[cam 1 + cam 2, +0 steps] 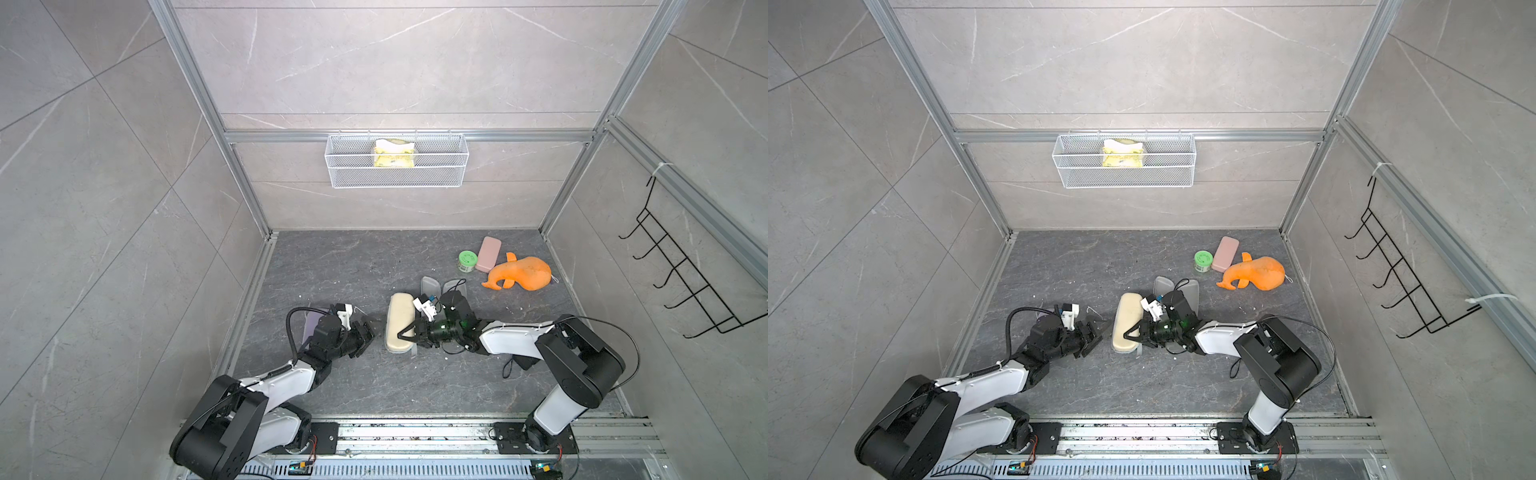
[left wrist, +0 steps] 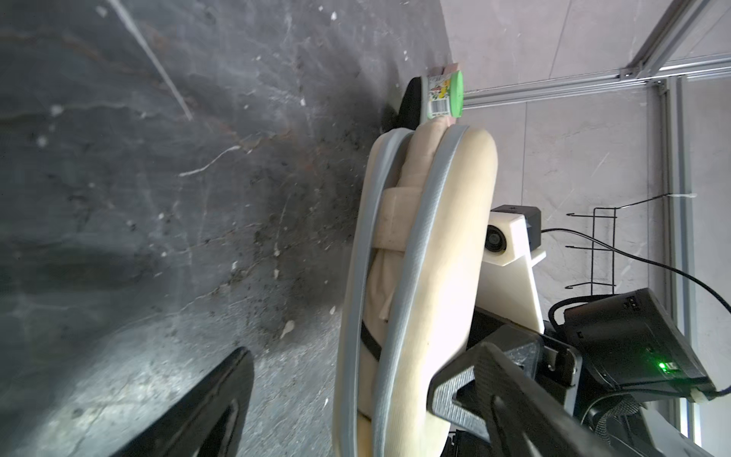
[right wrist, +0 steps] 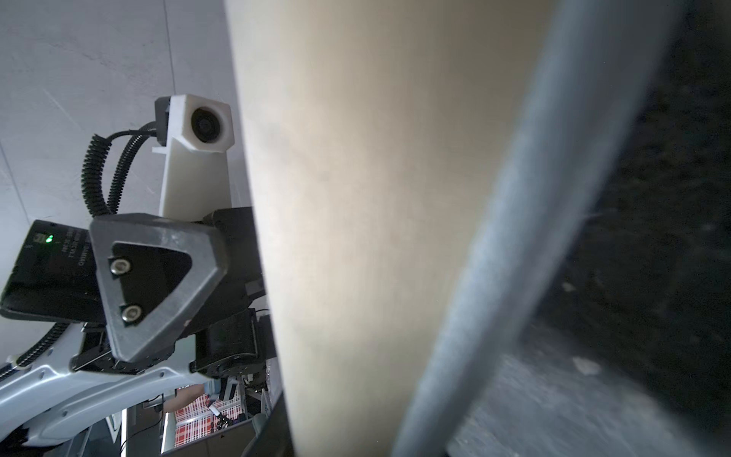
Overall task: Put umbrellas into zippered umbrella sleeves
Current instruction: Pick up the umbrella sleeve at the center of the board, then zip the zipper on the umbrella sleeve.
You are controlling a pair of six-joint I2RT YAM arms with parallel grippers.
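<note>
1. Cream sleeve is being held above the grey floor, cream umbrella (image 2: 399, 221) inside, unzipped.
2. Right gripper (image 1: 409, 330) is pinching its end; left gripper (image 1: 368, 332) is hovering spread (empty) beside it.
3. Bulging fabric is probably threatening to jam zipping.

Dark marbled floor (image 1: 353, 270), cream sleeve (image 1: 400, 320), open grey-lined sleeve (image 1: 430, 286), green jar (image 1: 468, 261), pink case (image 1: 488, 253), orange plush (image 1: 523, 274)
</note>
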